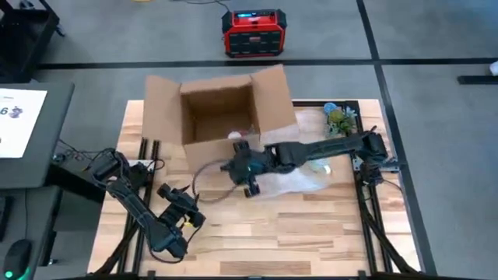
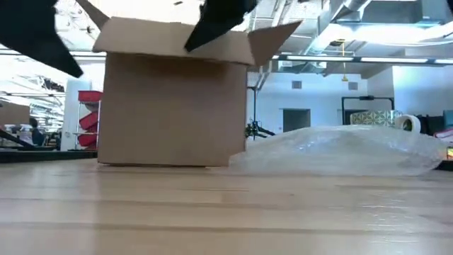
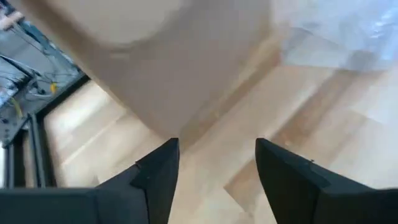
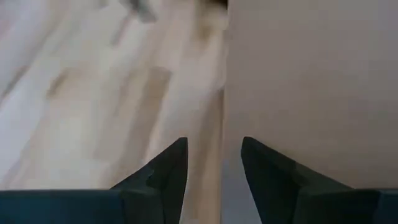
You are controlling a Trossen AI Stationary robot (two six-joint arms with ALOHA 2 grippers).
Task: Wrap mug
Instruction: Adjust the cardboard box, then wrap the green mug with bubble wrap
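Beside the open brown cardboard box (image 1: 222,109), the right tool (image 1: 247,183) is hovering part-open and empty left of the crumpled clear bubble wrap (image 1: 299,180), apparently readying it for the mug, while the left tool (image 1: 185,208) is waiting open and empty near the wooden counter's (image 1: 311,233) front.

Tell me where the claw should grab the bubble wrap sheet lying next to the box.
Probably the bubble wrap edge facing the table's front, coming from above. It lies low and crumpled on the table, so a raised fold there gives the fingers something to pinch. The right claw hangs open near its left end, beside the box.
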